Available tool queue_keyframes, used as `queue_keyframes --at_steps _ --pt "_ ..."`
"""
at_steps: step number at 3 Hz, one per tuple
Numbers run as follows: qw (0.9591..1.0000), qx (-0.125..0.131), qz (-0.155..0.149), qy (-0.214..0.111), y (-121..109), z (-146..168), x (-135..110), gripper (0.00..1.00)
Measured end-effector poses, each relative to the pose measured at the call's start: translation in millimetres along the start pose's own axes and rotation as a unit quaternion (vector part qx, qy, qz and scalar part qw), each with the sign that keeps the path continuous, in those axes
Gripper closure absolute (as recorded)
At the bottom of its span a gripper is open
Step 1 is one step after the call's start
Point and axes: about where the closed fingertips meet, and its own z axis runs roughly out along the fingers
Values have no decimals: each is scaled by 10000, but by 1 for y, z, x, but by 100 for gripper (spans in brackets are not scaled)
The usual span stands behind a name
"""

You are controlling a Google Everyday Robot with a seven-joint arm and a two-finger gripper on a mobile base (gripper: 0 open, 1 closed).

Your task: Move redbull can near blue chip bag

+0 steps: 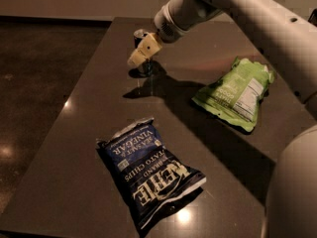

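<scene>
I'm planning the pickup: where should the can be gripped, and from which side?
Around the mid-body of the can, coming in level from the side: it stands upright, slim and round. The gripper sits right at it, covering its middle.

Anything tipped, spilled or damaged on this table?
Nothing stands out. The redbull can stands upright with the gripper at it; the blue chip bag and green chip bag lie flat, nothing spilled.

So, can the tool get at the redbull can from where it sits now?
Probably yes. The tool is right at the redbull can, overlapping it, with nothing between them. The blue chip bag and green chip bag lie well clear.
</scene>
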Motion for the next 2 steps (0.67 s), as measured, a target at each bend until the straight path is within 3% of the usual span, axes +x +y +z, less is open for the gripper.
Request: queue_keyframes --at_steps 2 --pt "9999 -63 3 -136 -3 9 -15 42"
